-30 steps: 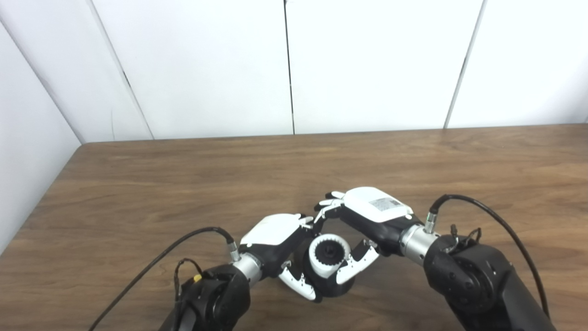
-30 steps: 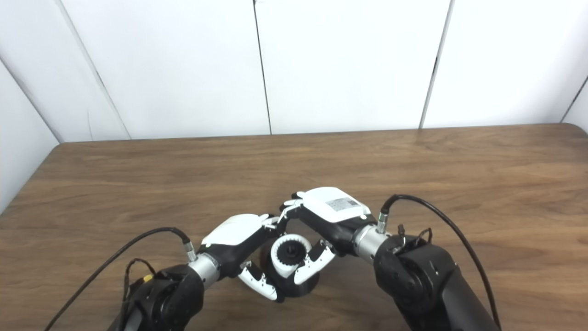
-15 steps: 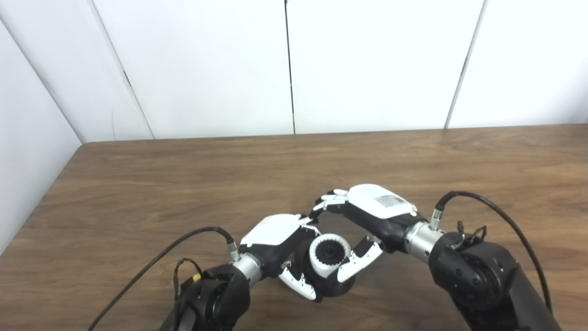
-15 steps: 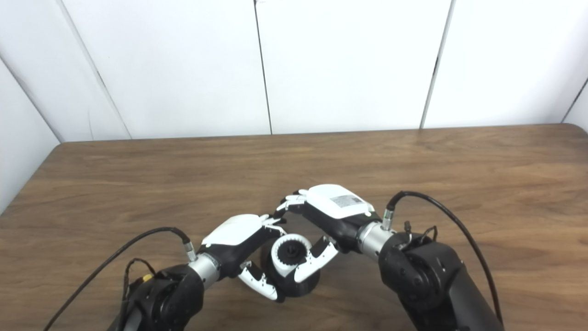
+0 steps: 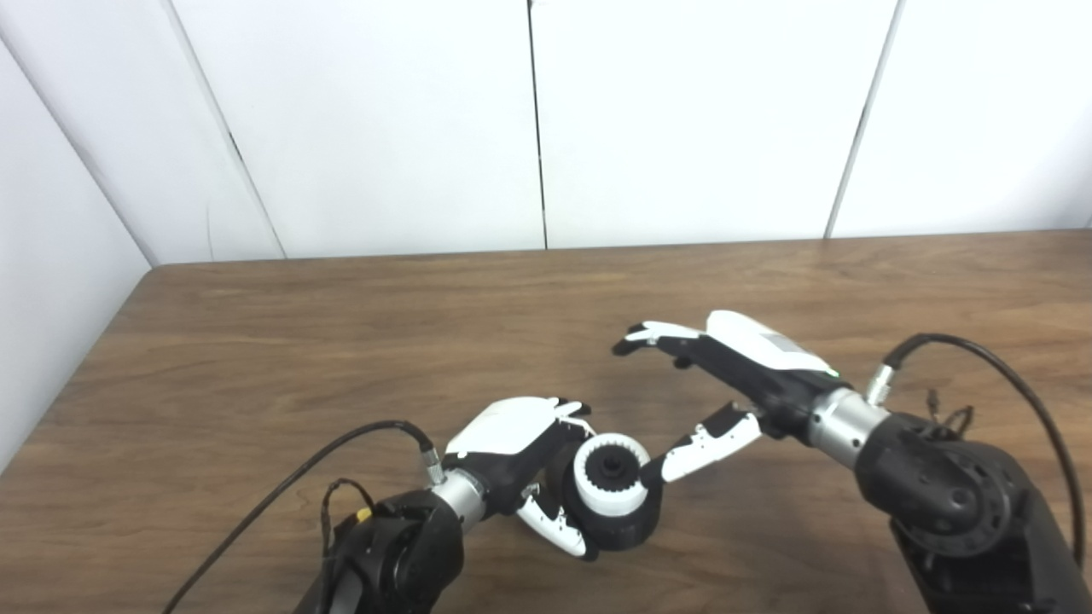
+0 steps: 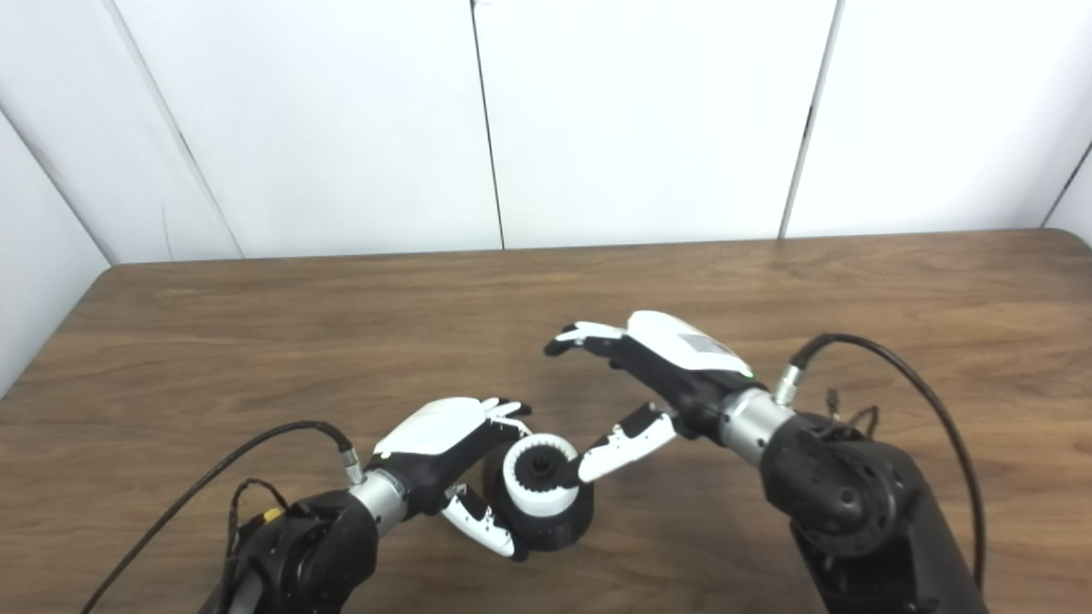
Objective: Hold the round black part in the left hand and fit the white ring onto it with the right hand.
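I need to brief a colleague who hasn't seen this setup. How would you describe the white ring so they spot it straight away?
On the wooden table, look near the front edge, where the left robot hand grips a round black part. The white ring sits on top of that part. It is the only toothed white band there, notched around its inner edge and circling a black hub, unlike the smooth white shells of both hands.

I'm looking at what reads as a lab test cell: a bare wood-grain bench (image 5: 341,341) boxed in by plain white panel walls (image 5: 682,119) with dark seams, and exposed black cables (image 6: 887,375) running along the arms.
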